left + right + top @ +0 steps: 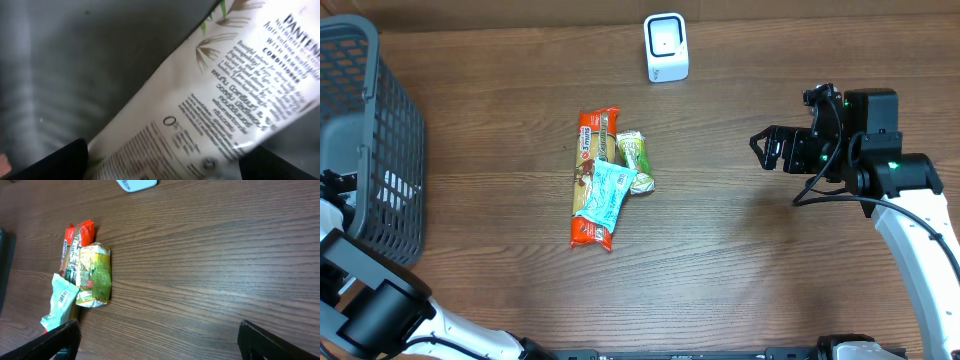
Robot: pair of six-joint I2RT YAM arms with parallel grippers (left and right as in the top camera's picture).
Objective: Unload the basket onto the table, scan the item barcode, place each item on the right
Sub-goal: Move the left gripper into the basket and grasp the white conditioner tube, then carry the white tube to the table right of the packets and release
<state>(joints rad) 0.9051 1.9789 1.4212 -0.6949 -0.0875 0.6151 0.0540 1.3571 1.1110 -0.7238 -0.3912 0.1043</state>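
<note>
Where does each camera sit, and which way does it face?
Overhead: above the table, looking down at basket, scanner, packets; left arm and right arm show.
Left wrist: on left arm, close on a white tube; open jaws at bottom corners.
Right wrist: on right arm, facing across table toward packets; open jaws likewise.
Overhead and right wrist share packets and scanner.

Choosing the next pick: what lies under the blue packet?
The blue packet lies across the long orange packet, whose two ends show. Its middle is covered. Whether the green packet tucks under, I cannot tell.
</note>
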